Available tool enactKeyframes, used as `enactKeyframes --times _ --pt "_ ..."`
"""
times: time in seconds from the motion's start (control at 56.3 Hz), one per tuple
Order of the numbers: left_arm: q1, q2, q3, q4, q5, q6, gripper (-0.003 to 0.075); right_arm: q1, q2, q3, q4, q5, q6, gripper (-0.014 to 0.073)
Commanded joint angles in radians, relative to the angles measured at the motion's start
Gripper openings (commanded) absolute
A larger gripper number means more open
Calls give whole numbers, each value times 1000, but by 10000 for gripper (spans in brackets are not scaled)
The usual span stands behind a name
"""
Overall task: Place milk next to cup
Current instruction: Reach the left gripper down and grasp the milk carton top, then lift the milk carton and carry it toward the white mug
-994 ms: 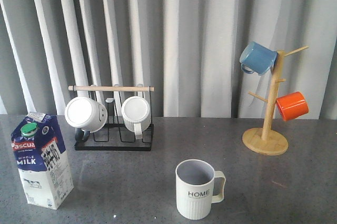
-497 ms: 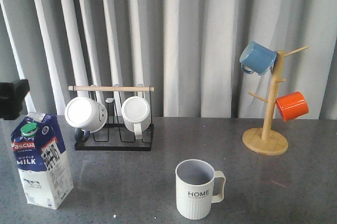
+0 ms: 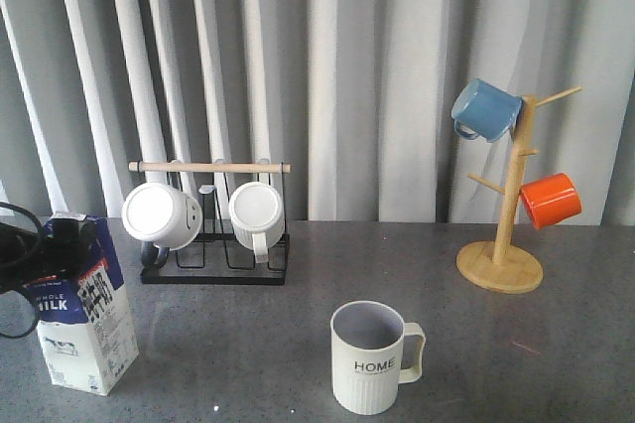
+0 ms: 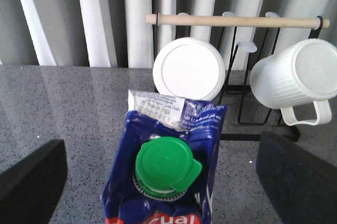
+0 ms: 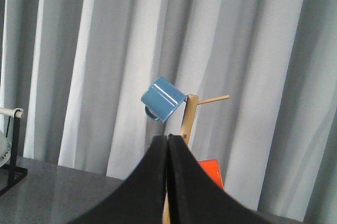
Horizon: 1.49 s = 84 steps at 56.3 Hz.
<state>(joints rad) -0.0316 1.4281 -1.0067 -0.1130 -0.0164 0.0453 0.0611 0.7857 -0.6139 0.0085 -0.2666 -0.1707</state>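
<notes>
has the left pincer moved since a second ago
Yes. It was higher and further left then; now the left pincer has come in from the left edge, at the top of the milk, left of the mug rack.

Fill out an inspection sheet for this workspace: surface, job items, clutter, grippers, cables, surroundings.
Surface: grey speckled table, nothing spilled.
Job items: milk upright at front left; cup front centre, well apart from it.
Clutter: black rack with two white mugs; wooden mug tree with blue mug and orange mug.
Grippers: left gripper open, fingers either side of the carton top; right gripper shut, holding nothing.
Cables: black cable on the left arm.
Surroundings: grey pleated curtain.
</notes>
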Motion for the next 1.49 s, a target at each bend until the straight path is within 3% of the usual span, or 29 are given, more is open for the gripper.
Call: enactKeyframes --times 0.0,0.231,0.32,0.408,0.497,0.604,0.781,0.941,1.332,1.474 --pt "-2 -9 -34 -8 -69 -14 713 -8 -6 -26 -8 -77 -4 -8" --pt "-2 52 -34 -8 -87 -15 694 -8 -6 -26 -8 -77 -4 -8" --pt "-2 71 -34 -8 -107 -15 648 -8 -6 -26 -8 -77 -4 -8" --pt "-2 84 -34 -8 -141 -15 535 -8 -6 -26 -8 -77 -3 -8" --pt "-2 94 -34 -8 -171 -15 363 -8 -6 -26 -8 -77 -3 -8" --pt "-2 95 -34 -8 -170 -15 209 -8 -6 -26 -8 -77 -3 -8" --pt "-3 72 -34 -10 -139 -24 43 -8 -6 -26 -8 -77 -3 -8" --pt "-10 -7 -35 -7 -107 -86 -4 -8 -6 -26 -8 -77 -3 -8" --pt "-10 -281 -35 -9 -102 -94 -6 -8 -6 -26 -8 -77 -3 -8" --pt "-10 -290 -36 -78 -46 -6 -6 -8 -6 -26 -8 -77 -3 -8"
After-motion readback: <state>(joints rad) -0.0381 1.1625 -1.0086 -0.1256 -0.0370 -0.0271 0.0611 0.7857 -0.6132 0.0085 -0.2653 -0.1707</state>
